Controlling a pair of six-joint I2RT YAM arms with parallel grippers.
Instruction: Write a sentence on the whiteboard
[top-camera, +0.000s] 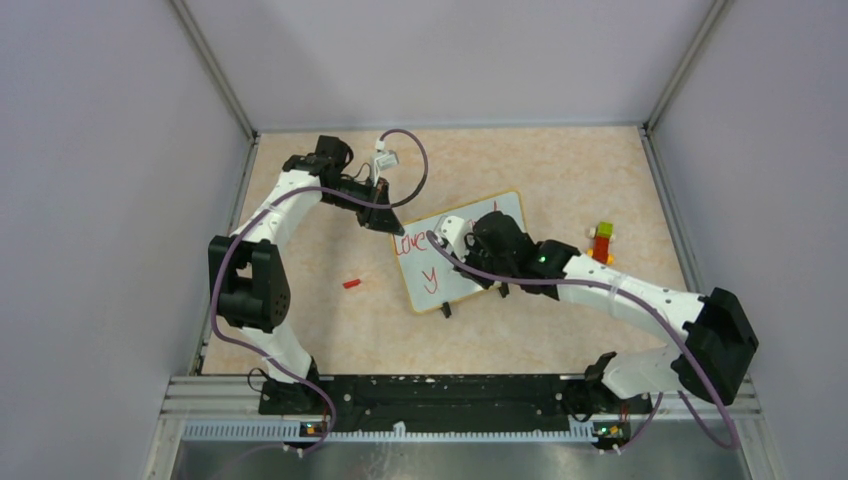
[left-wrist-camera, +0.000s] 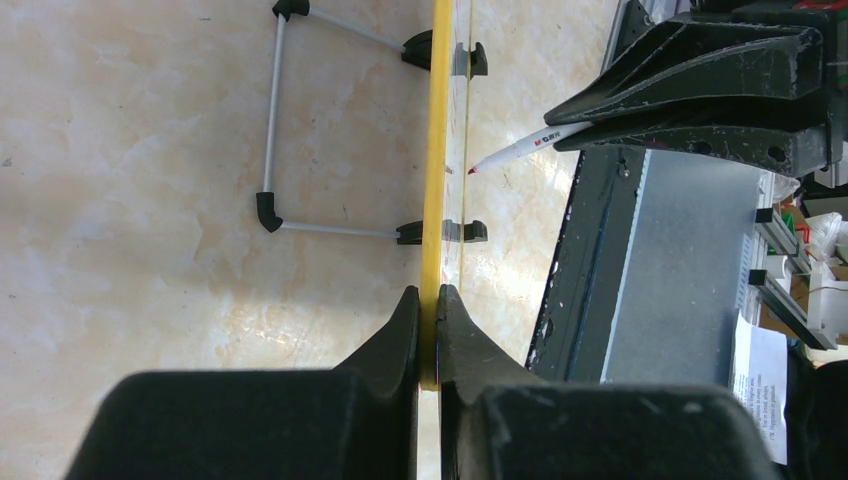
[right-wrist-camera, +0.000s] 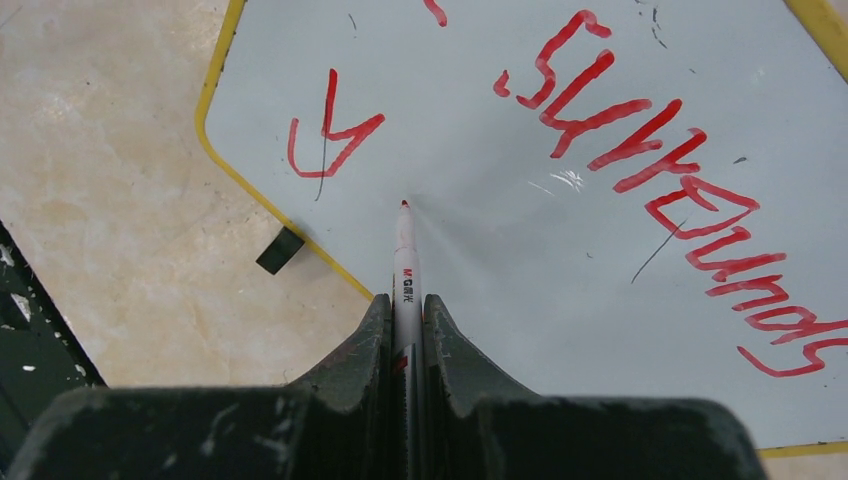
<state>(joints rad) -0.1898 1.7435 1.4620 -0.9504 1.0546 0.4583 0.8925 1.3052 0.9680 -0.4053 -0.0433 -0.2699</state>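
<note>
Two pinches at once. Low centre of the right wrist view: right gripper (right-wrist-camera: 405, 325) pressed together on a white marker (right-wrist-camera: 404, 262), red tip pointing up the frame at the whiteboard (right-wrist-camera: 520, 240); touching or just off the surface, cannot tell. Around the tip, the sentence (right-wrist-camera: 640, 150) in red: up and right, the word "surrounds" slanting down toward the right edge; up and left, a lone "y" on the second line. Between them and right of the tip, bare glossy white. Close on the left of the tip, the curved yellow rim, with a black clip foot (right-wrist-camera: 280, 250) just outside it on the table (right-wrist-camera: 120, 200). Bottom centre of the left wrist view: left gripper (left-wrist-camera: 428, 310) clamped on that yellow rim, board seen edge-on and running straight up the frame, a wire stand (left-wrist-camera: 272, 110) clipped to its left side. From above, board slanted at mid-frame, left gripper at its upper left corner, right arm across its right half. Left of the board and well apart, a small red cap (top-camera: 351, 283); right of it, near the right arm, a stack of coloured blocks (top-camera: 602, 241); grey walls (top-camera: 90, 200) along both table sides.
</note>
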